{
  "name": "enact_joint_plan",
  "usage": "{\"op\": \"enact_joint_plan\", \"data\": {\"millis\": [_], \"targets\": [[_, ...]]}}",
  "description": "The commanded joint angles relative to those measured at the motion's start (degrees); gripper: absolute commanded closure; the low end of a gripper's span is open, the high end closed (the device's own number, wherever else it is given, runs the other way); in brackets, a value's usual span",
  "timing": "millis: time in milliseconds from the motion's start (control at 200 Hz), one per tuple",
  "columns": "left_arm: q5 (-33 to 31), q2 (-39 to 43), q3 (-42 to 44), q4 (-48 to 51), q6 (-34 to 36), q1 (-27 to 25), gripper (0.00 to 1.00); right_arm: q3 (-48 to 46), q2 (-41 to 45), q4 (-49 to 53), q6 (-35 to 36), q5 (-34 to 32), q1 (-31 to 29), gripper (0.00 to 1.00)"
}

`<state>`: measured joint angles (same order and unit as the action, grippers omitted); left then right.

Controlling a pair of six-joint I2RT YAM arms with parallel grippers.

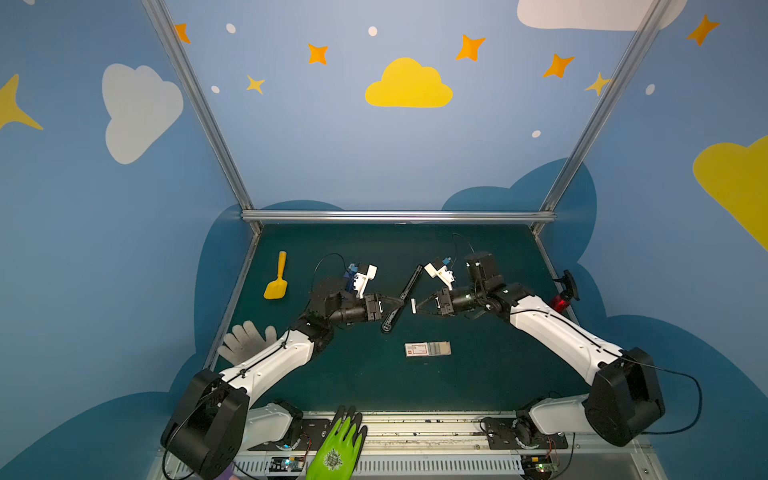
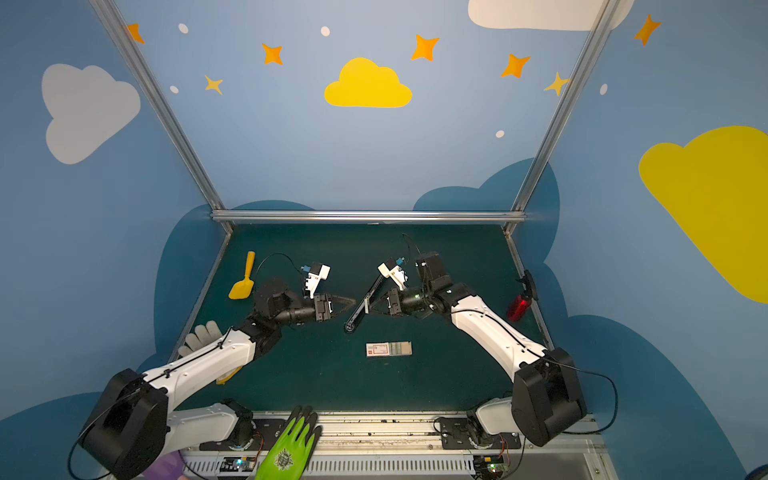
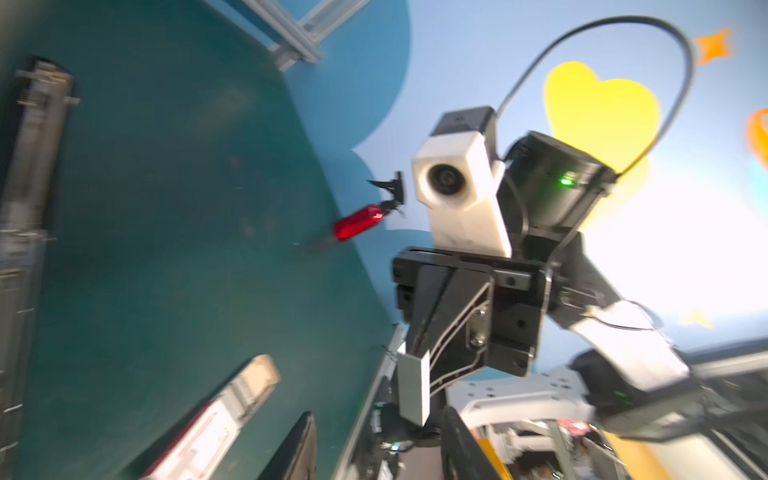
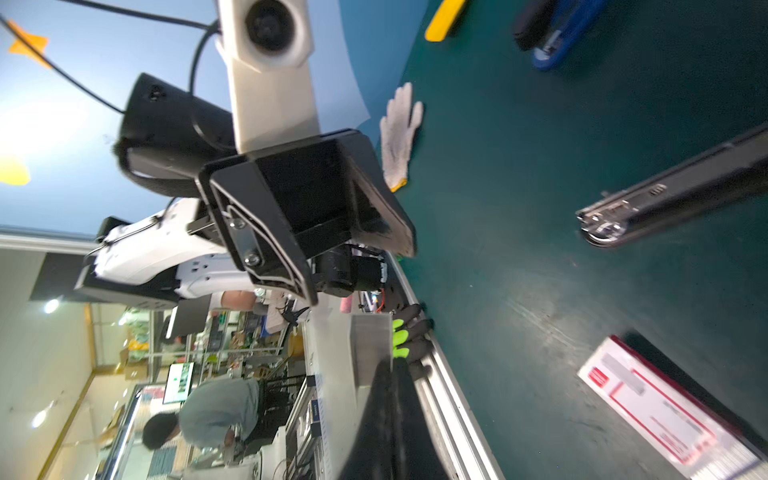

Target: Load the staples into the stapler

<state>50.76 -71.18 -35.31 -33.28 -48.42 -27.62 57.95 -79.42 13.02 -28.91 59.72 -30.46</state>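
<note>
Two grippers: facing each other, tips close together.
Right gripper point(image 1: 417, 308): clenched on a short pale staple strip point(image 3: 411, 386), held off the green mat point(image 1: 478, 374).
Left gripper point(image 2: 351, 301): jaws apart, empty, hovering just beside the stapler point(image 1: 411, 282).
Stapler body: long, black, lying diagonally on the mat between the grippers.
Staple box point(image 1: 428, 349): white, red label, tray slid partly out, nearer the front edge, apart from the stapler.
Outer mat: yellow scoop point(image 1: 276, 286) far left; red spray bottle point(image 1: 561, 301) at right edge.
</note>
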Motion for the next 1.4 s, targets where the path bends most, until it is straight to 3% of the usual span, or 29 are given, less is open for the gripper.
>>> {"op": "enact_joint_plan", "data": {"millis": [0,626,976,1162,1277,1392], "targets": [[5.1,0.5,-0.6,-8.9,-3.3,-0.6,0.50,-1.1,-0.5,-7.1,-2.4,8.1,0.1,1.00],[4.6,0.4,-2.1,-12.0,-5.5,-1.8,0.64,-2.4,-1.5,-10.9,-4.3,13.1,-1.2,1.00],[4.6,0.5,-1.8,-12.5,-5.7,-1.7,0.79,-2.9,-1.9,-12.0,-4.9,13.2,-1.6,1.00],[4.9,0.4,-1.8,-12.5,-5.7,-2.0,0.81,-3.2,-1.8,-12.8,-5.5,13.3,-1.6,1.00],[5.2,0.2,-2.1,-12.4,-5.7,-2.3,0.74,-3.5,-1.9,-13.7,-6.2,13.2,-1.6,1.00],[5.4,0.1,-2.0,-12.2,-5.4,-2.5,0.78,-3.8,-1.8,-14.9,-7.1,13.1,-1.4,1.00]]}}
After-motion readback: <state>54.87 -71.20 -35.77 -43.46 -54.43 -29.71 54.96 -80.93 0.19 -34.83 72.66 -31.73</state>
